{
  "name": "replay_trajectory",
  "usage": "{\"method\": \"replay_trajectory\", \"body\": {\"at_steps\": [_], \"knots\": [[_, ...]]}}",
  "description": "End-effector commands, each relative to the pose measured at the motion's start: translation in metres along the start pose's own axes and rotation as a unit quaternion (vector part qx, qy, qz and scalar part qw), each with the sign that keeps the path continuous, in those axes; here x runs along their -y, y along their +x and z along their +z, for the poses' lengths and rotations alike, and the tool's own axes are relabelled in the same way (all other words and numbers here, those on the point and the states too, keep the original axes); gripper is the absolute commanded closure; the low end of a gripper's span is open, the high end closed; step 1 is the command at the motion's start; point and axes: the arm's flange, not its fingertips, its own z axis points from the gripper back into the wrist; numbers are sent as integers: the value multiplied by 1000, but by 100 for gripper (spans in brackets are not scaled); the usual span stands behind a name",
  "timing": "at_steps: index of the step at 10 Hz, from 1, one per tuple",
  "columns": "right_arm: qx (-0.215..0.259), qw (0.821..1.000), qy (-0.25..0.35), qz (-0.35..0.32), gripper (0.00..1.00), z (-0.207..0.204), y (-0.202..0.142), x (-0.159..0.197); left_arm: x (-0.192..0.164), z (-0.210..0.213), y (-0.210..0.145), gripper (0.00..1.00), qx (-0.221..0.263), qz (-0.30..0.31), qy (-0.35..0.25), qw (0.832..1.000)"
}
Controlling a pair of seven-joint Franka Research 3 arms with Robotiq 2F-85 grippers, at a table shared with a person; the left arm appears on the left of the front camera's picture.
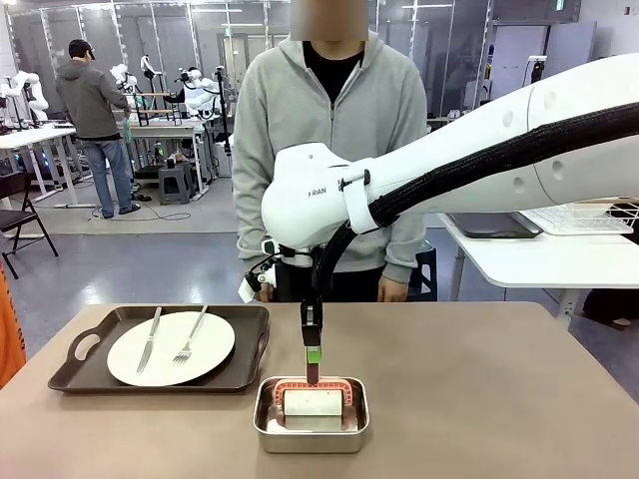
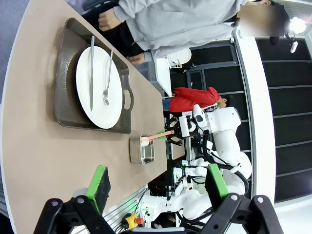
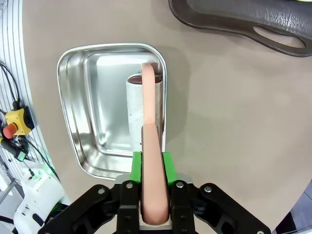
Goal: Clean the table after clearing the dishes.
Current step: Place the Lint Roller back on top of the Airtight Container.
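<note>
The tan table (image 1: 479, 399) carries a dark brown tray (image 1: 90, 374) holding a white plate (image 1: 170, 349) with a knife and fork. Near the front edge sits a steel pan (image 1: 268, 424) containing a white cleaning roller (image 1: 313, 404) with a pink handle (image 1: 339, 384). My right gripper (image 1: 313, 367) points straight down over the pan, shut on that handle (image 3: 151, 146); its green pads (image 3: 137, 165) press both sides. Off the table's near end, my left gripper (image 2: 156, 185) hangs open with nothing between its fingers (image 2: 99, 181), and looks over the plate (image 2: 97, 87) and pan (image 2: 142, 150).
A person in a grey hoodie (image 1: 329, 130) stands at the table's far edge, hands down. A white side table (image 1: 539, 259) with a wire rack stands at the back right. The tray's handle (image 3: 273, 36) lies close beside the pan.
</note>
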Motion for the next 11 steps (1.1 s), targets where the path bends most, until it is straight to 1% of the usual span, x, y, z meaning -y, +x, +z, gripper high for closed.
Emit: {"method": "replay_trajectory", "body": {"at_steps": [1, 2, 4, 5, 6, 8, 11], "knots": [[22, 999, -24, 28, 78, -23, -9, 17, 1, 3, -1, 0, 0, -5, -4, 1000], [30, 999, -23, 34, 71, -23, -10, 18, 1, 3, -1, 0, 0, -5, -4, 1000], [19, 999, -28, 36, 60, -19, -9, 17, 1, 3, -1, 0, 0, -5, -4, 1000], [22, 999, -30, 36, 55, -16, -9, 16, 1, 3, -1, 0, 0, -5, -4, 1000], [16, 999, -25, 26, 49, -12, -7, 13, 1, 3, -1, 0, 0, -5, -4, 1000], [19, 998, -40, 34, 37, 4, -3, 10, 1, 3, -1, 0, 0, -5, -4, 1000], [22, 998, -53, 34, 21, 26, -8, 7, 1, 3, -1, 0, 0, -5, -4, 1000]]}}
